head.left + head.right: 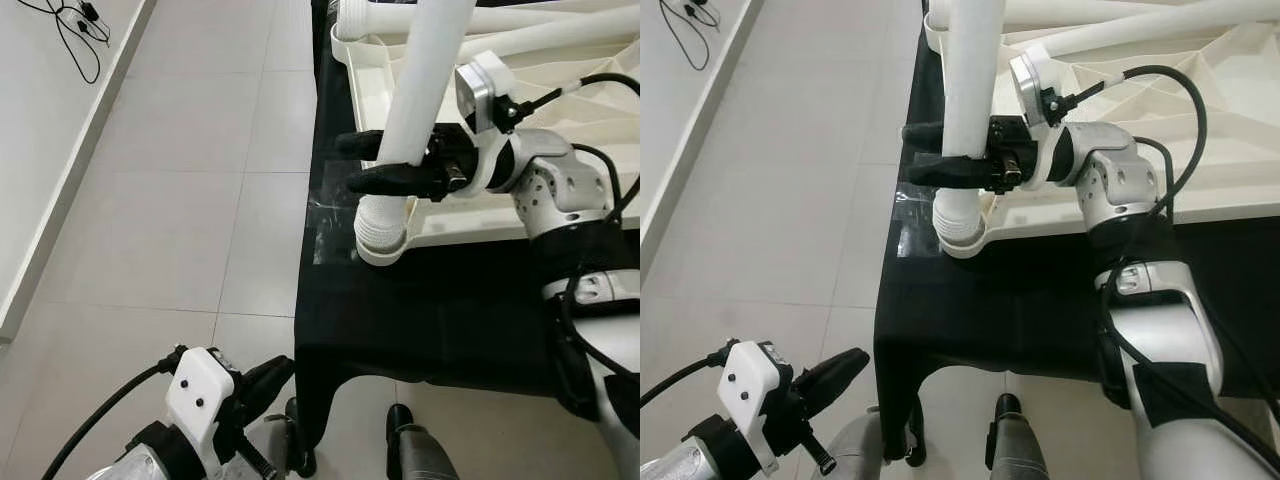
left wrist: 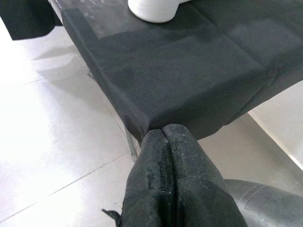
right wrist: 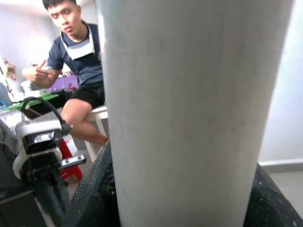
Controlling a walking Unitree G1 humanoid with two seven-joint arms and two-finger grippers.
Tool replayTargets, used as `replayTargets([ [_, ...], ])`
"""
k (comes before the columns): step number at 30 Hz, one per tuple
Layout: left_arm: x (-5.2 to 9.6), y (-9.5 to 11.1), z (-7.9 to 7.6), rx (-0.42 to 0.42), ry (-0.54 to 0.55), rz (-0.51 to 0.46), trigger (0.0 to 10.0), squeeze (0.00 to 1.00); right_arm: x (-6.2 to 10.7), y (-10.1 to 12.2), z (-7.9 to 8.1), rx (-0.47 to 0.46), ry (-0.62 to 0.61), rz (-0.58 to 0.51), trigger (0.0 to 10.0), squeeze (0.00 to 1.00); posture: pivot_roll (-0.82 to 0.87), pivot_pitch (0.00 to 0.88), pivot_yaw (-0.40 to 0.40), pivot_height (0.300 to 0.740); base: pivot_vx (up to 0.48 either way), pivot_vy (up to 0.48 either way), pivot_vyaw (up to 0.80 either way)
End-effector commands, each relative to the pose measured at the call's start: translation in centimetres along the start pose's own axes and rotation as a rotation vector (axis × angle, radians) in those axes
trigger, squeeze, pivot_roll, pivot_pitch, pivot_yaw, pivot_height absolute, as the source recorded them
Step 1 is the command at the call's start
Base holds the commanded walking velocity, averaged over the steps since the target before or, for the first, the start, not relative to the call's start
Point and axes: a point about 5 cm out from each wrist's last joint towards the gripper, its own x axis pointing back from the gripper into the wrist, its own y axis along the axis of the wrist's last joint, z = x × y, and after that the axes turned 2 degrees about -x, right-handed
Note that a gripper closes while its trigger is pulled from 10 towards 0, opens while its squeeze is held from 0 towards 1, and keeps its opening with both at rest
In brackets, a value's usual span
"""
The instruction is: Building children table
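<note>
Landmark: the black-draped table (image 1: pixel 440 310).

White table leg (image 1: pixel 420 90), a long round tube, stands upright at the table's near-left corner. Its ribbed lower end sits in a round white socket (image 1: pixel 380 235) at the corner of the overturned white tabletop (image 1: pixel 560 215), which lies flat on the black cloth. More white legs (image 1: pixel 560 35) lie across the tabletop, toward the far side of the table.

Right gripper (image 1: pixel 385 162) reaches in from the table's right side, level with the leg just above the socket. Its two black fingers (image 1: pixel 395 180) pass either side of the tube and clamp it; the right wrist view shows the tube pressed between both pads.

Left gripper (image 2: pixel 173 189) hangs low off the table's near-left corner, above pale floor tiles (image 1: pixel 170 200), fingers pressed together, holding nothing.

A seated person (image 3: pixel 80 71) shows behind the leg in the right wrist view, beside a second robot arm (image 3: pixel 40 156).
</note>
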Motion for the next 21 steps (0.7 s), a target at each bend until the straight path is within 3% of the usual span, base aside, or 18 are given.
replayTargets([
  [1,0.4,-0.3,-0.2,0.014,-0.013,0.033,10.0,0.00,-0.4,-0.9,0.4,-0.033,0.037,0.021,10.0,0.00,0.10,0.450,0.114,0.740,0.000,0.000,0.00],
  [12,0.2,-0.2,0.0,0.012,-0.012,0.032,10.0,0.00,-1.8,-4.0,1.0,-0.029,0.074,0.157,10.0,0.00,0.10,0.455,0.115,0.740,0.000,0.000,0.00],
  [17,0.1,-0.2,0.1,0.014,-0.011,0.029,10.0,0.00,-3.3,-5.2,-0.3,0.011,-0.065,0.211,10.0,0.00,0.10,0.457,0.113,0.740,0.000,0.000,0.00],
  [21,0.1,-0.2,0.1,0.014,-0.011,0.029,10.0,0.00,-3.4,-5.1,-0.5,0.016,-0.099,0.214,10.0,0.00,0.10,0.458,0.112,0.740,0.000,0.000,0.00],
])
